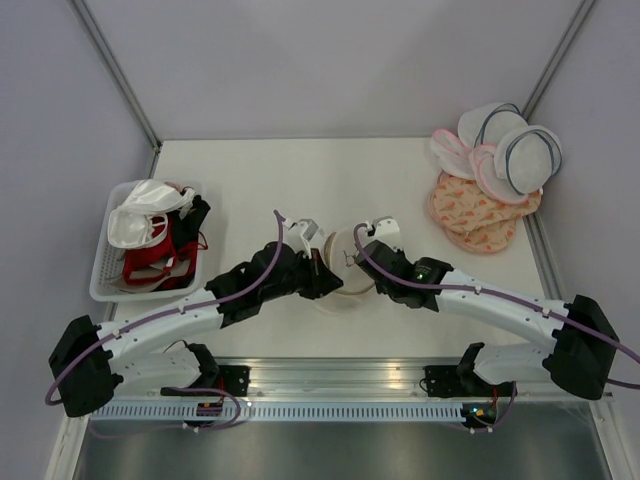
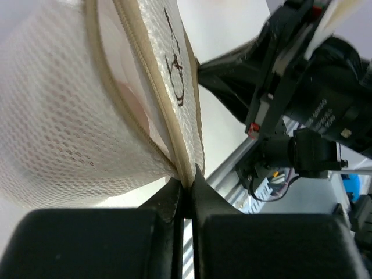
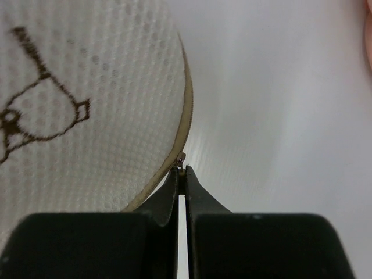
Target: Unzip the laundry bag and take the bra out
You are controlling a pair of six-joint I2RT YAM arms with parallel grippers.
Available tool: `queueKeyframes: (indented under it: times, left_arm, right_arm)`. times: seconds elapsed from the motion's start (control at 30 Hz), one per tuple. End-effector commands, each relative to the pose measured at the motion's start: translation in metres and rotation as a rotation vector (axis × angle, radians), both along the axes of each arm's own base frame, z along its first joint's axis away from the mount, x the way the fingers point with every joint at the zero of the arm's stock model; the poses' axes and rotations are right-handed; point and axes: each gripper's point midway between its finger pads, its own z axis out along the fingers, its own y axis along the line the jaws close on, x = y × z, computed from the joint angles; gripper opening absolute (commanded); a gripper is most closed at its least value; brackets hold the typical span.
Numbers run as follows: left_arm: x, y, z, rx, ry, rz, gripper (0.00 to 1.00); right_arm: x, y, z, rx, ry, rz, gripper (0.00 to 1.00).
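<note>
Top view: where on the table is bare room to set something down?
Bare table lies along the far edge, between the basket at left and the pile of mesh bags at right. A narrower strip lies between the laundry bag and the near edge. The middle is crowded: left claw and right claw pinch that bag.

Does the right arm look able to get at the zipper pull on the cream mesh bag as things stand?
Probably yes: the right gripper is shut on the small metal zipper pull at the rim of the laundry bag. The left gripper pinches the bag's seam on the opposite side, clear of it.
</note>
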Motion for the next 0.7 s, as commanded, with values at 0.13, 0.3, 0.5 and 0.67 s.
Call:
queueKeyframes:
  times: [0.13,0.3,0.5,0.67]
  left_arm:
    - [0.082,0.004,0.024,0.133,-0.194,0.077,0.03]
    - [0.120,0.044,-0.012,0.268,-0.091,0.351,0.99]
    - [0.082,0.059,-0.017,0.100,0.037,0.406,1.00]
    - [0.052,0.051,0.006,-0.123,0.101,0.356,1.00]
  right_arm:
    - [-0.001,-0.006,0.039,0.111,-0.087,0.005,0.01]
    - [-0.015,0.003,0.039,0.188,-0.043,0.063,0.01]
    - [-0.042,0.051,0.033,0.349,0.080,0.296,0.00]
    - [-0.071,0.099,0.061,0.594,0.091,0.571,0.00]
